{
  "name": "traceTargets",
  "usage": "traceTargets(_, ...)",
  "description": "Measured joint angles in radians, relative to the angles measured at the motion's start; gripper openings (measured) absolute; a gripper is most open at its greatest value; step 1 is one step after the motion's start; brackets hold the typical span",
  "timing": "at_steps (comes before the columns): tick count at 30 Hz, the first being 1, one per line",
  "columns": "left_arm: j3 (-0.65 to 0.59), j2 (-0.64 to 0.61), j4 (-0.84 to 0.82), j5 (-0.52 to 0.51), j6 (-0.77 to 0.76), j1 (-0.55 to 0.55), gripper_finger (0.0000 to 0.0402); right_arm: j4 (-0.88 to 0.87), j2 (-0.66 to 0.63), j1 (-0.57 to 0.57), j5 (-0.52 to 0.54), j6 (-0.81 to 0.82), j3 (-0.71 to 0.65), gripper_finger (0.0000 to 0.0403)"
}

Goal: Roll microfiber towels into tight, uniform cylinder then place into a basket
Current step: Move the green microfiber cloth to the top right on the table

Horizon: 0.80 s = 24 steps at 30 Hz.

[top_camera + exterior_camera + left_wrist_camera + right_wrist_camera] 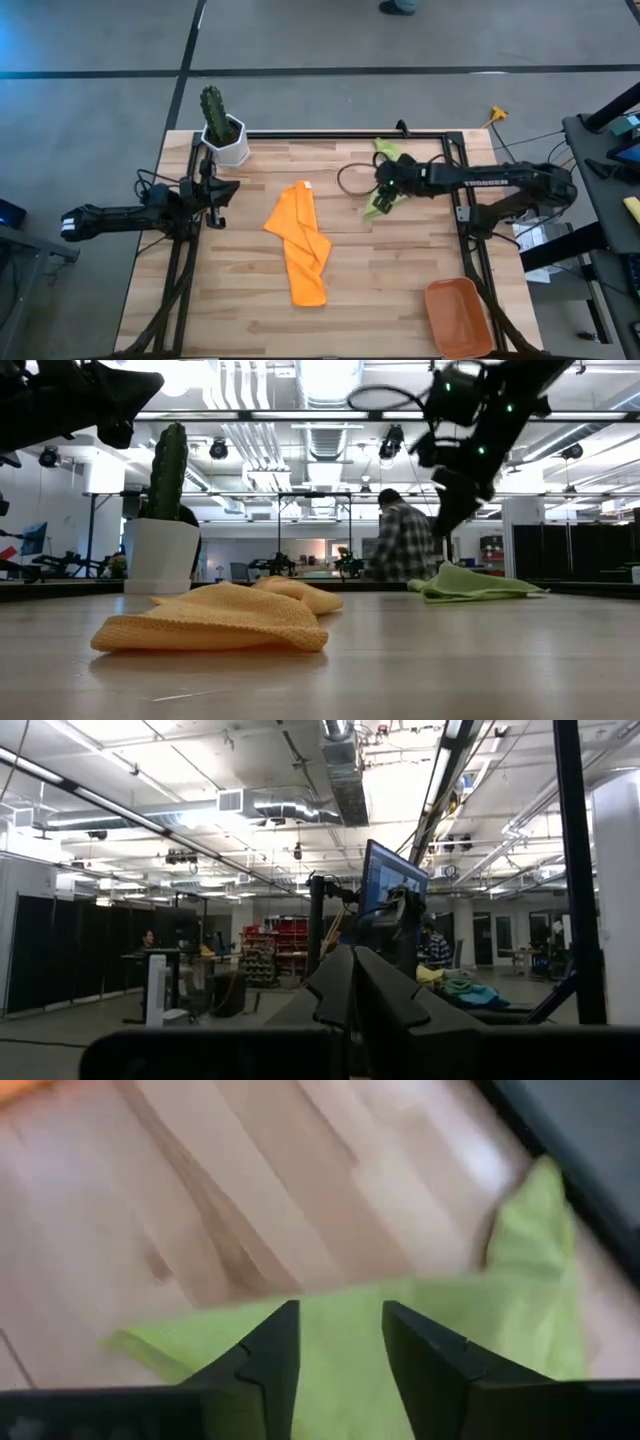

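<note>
The right gripper (384, 186) hangs over the lime green towel (383, 200), which lies crumpled near the far right part of the surface (380, 290), close to the far edge. In the right wrist view the two fingers (262, 1360) stand apart with a gap between them and green cloth showing directly below and ahead; nothing is pinched yet. In the low view the gripper sits just above the towel, apparently not pressing on it, though contact cannot be ruled out.

The green towel stretches roughly from the far edge toward the near edge, so its long axis runs across the right arm's reach. The right arm is plainly the nearer one.

The orange towel (299, 243) lies in the middle of the surface, long axis running far to near, loosely folded on itself. The terracotta basket (458, 316) rests at the near right corner, with neither towel in it.

The left gripper (212, 190) waits at the left edge beside the potted cactus (222, 128), fingers (340, 985) together and holding nothing.
</note>
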Motion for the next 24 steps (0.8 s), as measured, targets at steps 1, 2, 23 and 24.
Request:
traceTargets(1,0.0,0.0,0.001,0.0,0.0,0.0,0.0,0.002,-0.001,-0.026,-0.041,0.0,-0.017,0.013)
traceTargets(2,0.0,0.0,0.0,0.001,-0.001,0.0,0.0,0.007,0.002,-0.05,-0.074,-0.001,-0.037,0.0125)
traceTargets(23,0.0,-0.002,-0.02,0.003,-0.001,0.0,0.0,-0.052,0.183,-0.164,0.527,0.104,-0.217,0.0039)
traceTargets(24,0.0,-0.002,-0.02,0.003,-0.001,0.0,0.0,-0.09,0.179,-0.164,0.556,0.13,-0.218,0.0036)
